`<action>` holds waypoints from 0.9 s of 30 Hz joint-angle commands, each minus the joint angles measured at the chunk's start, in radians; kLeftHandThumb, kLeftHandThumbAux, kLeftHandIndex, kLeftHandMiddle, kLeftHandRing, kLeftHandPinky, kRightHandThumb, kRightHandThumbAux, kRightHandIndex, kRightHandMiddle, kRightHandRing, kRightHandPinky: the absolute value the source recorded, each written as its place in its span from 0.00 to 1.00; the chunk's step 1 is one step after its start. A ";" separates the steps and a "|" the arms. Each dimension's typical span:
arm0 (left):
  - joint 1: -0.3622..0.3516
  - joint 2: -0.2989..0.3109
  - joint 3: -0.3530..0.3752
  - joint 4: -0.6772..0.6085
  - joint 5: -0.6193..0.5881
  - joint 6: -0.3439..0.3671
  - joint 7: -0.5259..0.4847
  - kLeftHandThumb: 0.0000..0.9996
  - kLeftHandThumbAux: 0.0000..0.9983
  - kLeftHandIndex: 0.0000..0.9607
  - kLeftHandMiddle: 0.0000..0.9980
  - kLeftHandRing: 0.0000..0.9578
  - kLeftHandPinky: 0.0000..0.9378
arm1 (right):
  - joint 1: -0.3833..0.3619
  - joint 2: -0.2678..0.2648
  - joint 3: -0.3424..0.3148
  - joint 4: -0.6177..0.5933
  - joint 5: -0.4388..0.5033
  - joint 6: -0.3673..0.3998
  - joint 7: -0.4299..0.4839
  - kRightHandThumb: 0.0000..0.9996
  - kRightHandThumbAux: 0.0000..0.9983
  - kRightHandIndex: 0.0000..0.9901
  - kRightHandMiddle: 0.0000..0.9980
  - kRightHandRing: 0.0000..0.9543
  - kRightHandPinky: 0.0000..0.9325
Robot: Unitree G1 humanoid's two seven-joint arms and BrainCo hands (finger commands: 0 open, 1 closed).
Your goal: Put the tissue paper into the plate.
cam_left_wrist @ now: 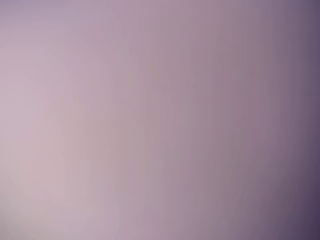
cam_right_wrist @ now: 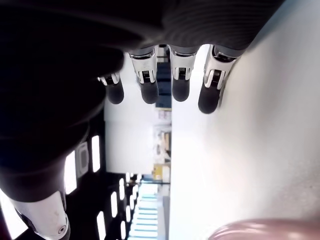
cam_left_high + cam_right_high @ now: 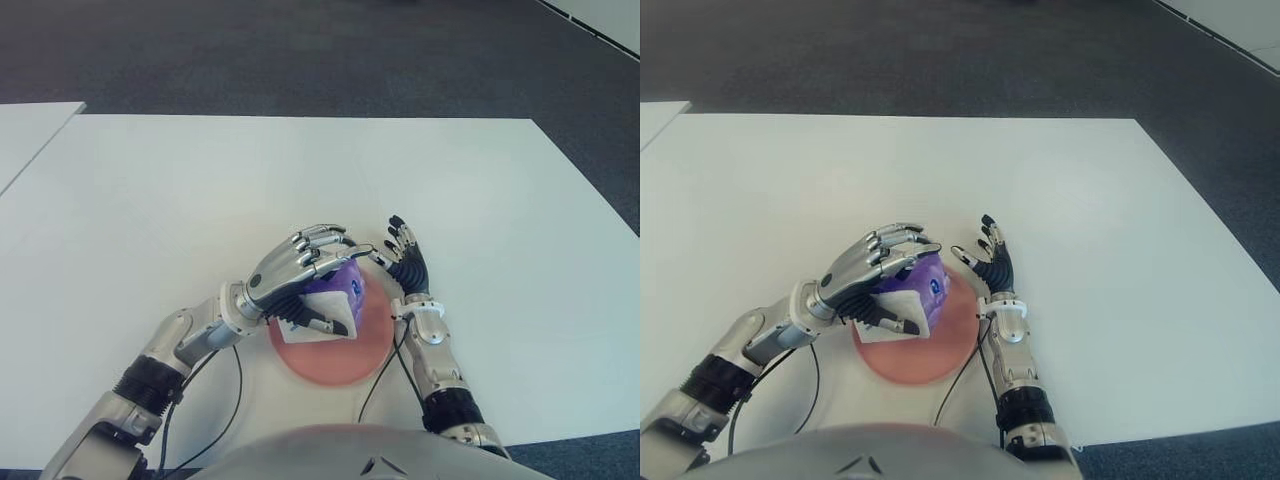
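Note:
A purple and white tissue pack is over the pink plate near the table's front edge. My left hand is curled over the pack from the left and above, fingers wrapped round it. Whether the pack touches the plate is hidden by the hand. The left wrist view is filled by a blurred purple surface. My right hand stands just right of the plate, fingers spread and straight, holding nothing; its fingertips show apart in the right wrist view, with the plate's rim at the edge.
The white table stretches wide behind and to both sides of the plate. A second white table shows at the far left. Dark carpet lies beyond the far edge.

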 commanded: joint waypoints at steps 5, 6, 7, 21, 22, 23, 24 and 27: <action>0.014 -0.014 0.027 0.025 -0.036 -0.035 0.013 0.38 0.56 0.00 0.00 0.00 0.06 | -0.003 -0.039 0.006 0.242 -0.037 -0.077 -0.014 0.04 0.72 0.03 0.01 0.00 0.00; 0.012 -0.015 0.027 0.030 -0.045 -0.042 0.012 0.39 0.56 0.00 0.00 0.00 0.05 | -0.007 -0.042 0.008 0.251 -0.043 -0.082 -0.019 0.04 0.72 0.03 0.00 0.00 0.00; 0.010 -0.017 0.027 0.035 -0.056 -0.048 0.007 0.39 0.56 0.00 0.00 0.00 0.04 | -0.013 -0.044 0.009 0.265 -0.047 -0.084 -0.024 0.04 0.71 0.03 0.00 0.00 0.00; 0.025 -0.049 0.041 0.053 -0.206 -0.080 -0.087 0.38 0.56 0.00 0.00 0.00 0.03 | 0.056 -0.014 0.009 0.088 0.002 0.091 0.008 0.06 0.69 0.04 0.03 0.00 0.00; 0.027 -0.052 0.046 0.052 -0.204 -0.079 -0.090 0.38 0.56 0.00 0.00 0.00 0.02 | 0.056 -0.012 0.008 0.084 0.005 0.097 0.011 0.06 0.69 0.04 0.03 0.00 0.00; 0.026 -0.051 0.051 0.057 -0.195 -0.079 -0.089 0.37 0.56 0.00 0.00 0.00 0.02 | 0.057 -0.010 0.005 0.077 0.013 0.109 0.016 0.06 0.69 0.04 0.03 0.00 0.00; 0.025 -0.052 0.056 0.061 -0.188 -0.080 -0.090 0.37 0.55 0.00 0.00 0.00 0.02 | 0.058 -0.008 0.003 0.072 0.019 0.117 0.020 0.06 0.68 0.04 0.02 0.00 0.00; 0.022 -0.052 0.065 0.068 -0.172 -0.081 -0.091 0.36 0.53 0.00 0.00 0.00 0.03 | 0.061 -0.002 -0.003 0.056 0.034 0.139 0.030 0.07 0.67 0.03 0.02 0.00 0.00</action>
